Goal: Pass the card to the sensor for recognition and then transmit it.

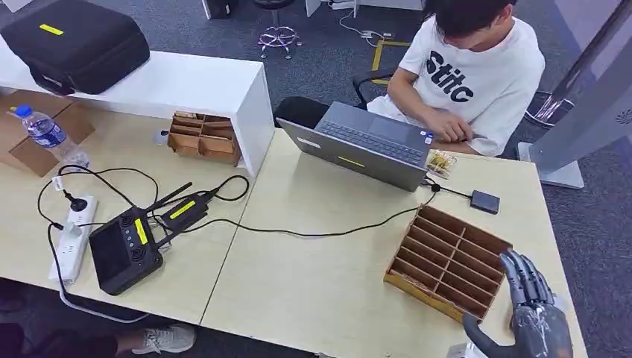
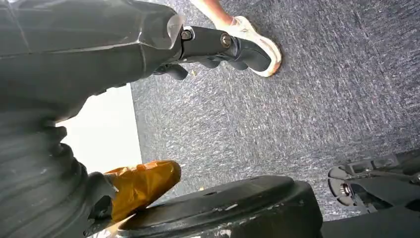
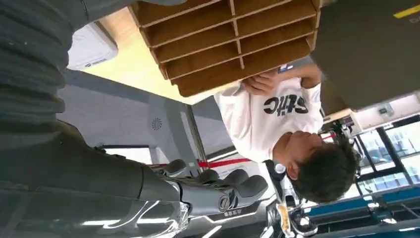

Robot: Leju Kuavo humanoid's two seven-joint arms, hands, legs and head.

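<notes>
Hovering beside the wooden rack (image 1: 449, 261), right hand (image 1: 531, 304) empty.

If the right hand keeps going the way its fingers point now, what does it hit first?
Most likely the wooden divider tray: in the head view the right hand sits just beside its near corner, fingers angled toward it. Height is unclear, so the hand may pass above the tray, toward the laptop.

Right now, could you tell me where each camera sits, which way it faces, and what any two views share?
Head view: high on the body, looking down at the table; the right hand shows beside the wooden divider tray.
Left wrist view: behind the hanging left hand, facing the carpet.
Right wrist view: behind the right hand, facing the tray and a seated person.
Head and right wrist views share tray, person and laptop.
</notes>
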